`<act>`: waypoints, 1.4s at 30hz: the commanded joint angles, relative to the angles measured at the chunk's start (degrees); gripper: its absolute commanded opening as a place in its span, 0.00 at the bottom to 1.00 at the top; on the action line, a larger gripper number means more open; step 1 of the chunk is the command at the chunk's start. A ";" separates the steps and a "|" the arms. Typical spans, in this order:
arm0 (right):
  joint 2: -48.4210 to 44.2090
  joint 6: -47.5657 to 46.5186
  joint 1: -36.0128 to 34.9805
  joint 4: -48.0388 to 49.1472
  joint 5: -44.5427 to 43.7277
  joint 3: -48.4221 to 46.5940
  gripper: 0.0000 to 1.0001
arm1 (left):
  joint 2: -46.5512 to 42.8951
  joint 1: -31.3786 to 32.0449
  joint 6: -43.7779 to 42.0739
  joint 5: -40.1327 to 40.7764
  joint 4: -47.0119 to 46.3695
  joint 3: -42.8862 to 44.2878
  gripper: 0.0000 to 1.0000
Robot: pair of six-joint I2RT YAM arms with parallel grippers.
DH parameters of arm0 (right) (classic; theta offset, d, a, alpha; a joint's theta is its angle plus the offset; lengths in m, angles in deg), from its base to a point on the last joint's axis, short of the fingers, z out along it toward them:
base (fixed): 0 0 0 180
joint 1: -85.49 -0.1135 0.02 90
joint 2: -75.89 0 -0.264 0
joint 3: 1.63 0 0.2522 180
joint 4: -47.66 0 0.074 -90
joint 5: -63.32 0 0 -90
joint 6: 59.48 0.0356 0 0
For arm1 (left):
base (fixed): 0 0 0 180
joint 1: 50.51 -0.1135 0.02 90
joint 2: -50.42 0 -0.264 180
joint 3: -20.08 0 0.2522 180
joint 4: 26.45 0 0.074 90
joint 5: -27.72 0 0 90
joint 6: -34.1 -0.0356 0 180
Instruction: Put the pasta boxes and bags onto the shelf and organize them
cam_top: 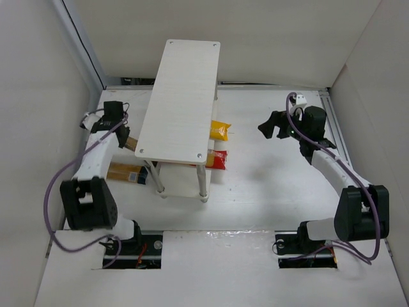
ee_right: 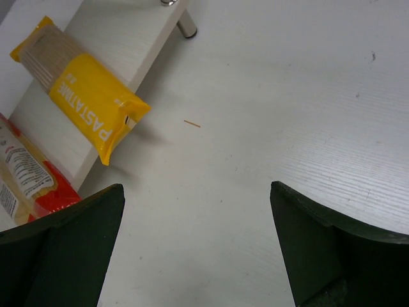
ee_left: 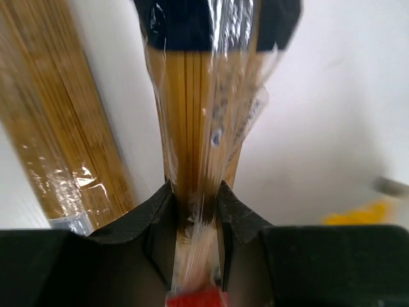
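My left gripper (cam_top: 120, 130) is shut on a tan-orange pasta box (ee_left: 198, 115) with a dark navy far end, just left of the shelf (cam_top: 182, 96). The box's near part shows beside the top board (cam_top: 130, 142); the rest is hidden under it. A second pasta box (cam_top: 125, 172) lies on the table by the shelf's front left leg and also shows in the left wrist view (ee_left: 57, 128). The yellow bag (ee_right: 83, 96) and the red bag (ee_right: 25, 182) lie on the lower tier, sticking out its right side. My right gripper (ee_right: 198, 217) is open and empty above the table, right of the bags.
The shelf stands mid-table on thin metal legs (ee_right: 186, 29). White walls enclose the table on the left, back and right. A loose pasta strand (ee_right: 192, 123) lies on the table near the yellow bag (cam_top: 219, 130). The red bag (cam_top: 217, 158) lies nearer the front.
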 commanded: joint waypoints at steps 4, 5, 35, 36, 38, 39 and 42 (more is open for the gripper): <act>-3.52 -1.09 0.32 2.02 -0.53 0.73 1.00 | -20.77 -0.23 -8.90 7.98 -8.22 3.24 0.00; -3.53 -1.09 0.32 2.02 -0.53 0.73 1.00 | -21.48 -0.23 -11.43 8.94 -8.74 4.90 0.00; -7.92 -3.99 -1.26 2.02 4.22 1.26 1.00 | -17.71 4.26 -56.38 -50.96 -31.06 44.99 0.00; -7.92 -3.99 -1.26 2.02 4.22 1.26 1.00 | -15.96 4.26 -54.72 -53.69 -31.59 47.78 0.00; -7.92 -3.99 -1.79 2.02 3.52 1.26 1.00 | -13.24 4.26 -50.33 -62.38 -32.73 51.05 0.00; -7.92 -3.99 -2.31 2.02 3.52 1.26 1.00 | -10.70 4.26 -44.91 -64.25 -33.78 52.63 0.00; -7.92 -3.99 -2.31 2.02 3.52 1.26 1.00 | -8.48 4.26 -37.76 -71.72 -39.93 54.14 0.00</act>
